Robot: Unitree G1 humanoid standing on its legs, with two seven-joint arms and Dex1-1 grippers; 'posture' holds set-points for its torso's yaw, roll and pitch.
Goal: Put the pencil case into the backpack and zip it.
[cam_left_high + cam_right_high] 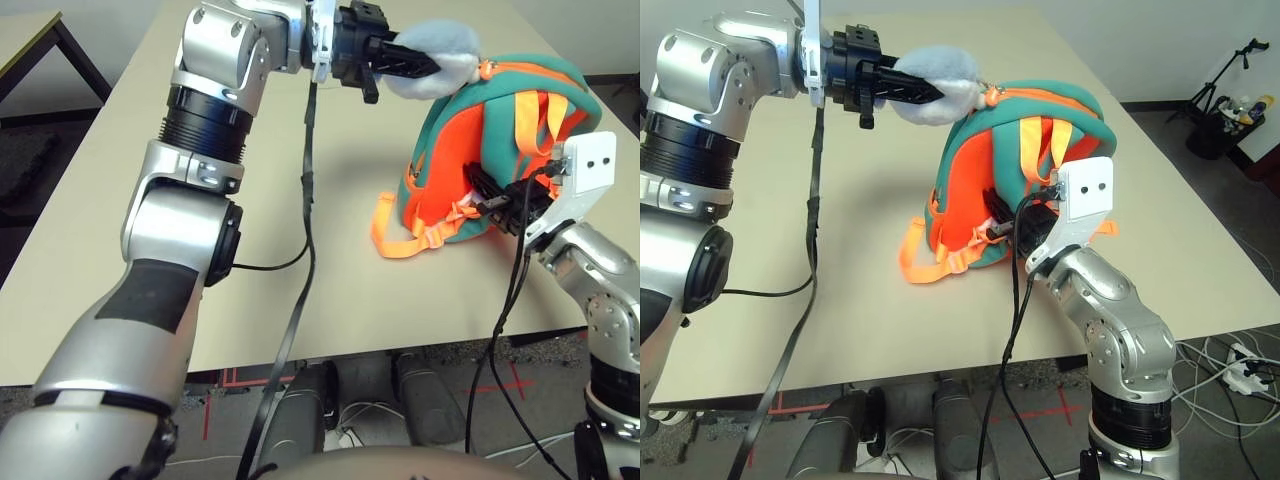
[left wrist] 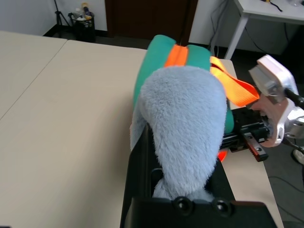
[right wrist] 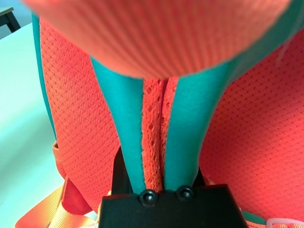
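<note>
The teal and orange backpack [image 1: 440, 195] stands upright at the right of the table. Its grey plush charm [image 1: 445, 50] hangs from the top by the zip trim, and my left gripper [image 1: 428, 66] is shut on it; the charm [image 2: 183, 128] bulges up between the fingers in the left wrist view. My right gripper [image 1: 1002, 226] is shut on the backpack's near side, pinching a fold of teal-edged orange mesh [image 3: 153, 123]. The pencil case is out of view.
The beige table [image 1: 120, 150] stretches left of the backpack. Orange straps [image 1: 400, 240] trail onto the table in front of the backpack. A black cable [image 1: 308, 200] hangs from my left wrist down past the table's front edge. Another table [image 1: 30, 45] stands at the far left.
</note>
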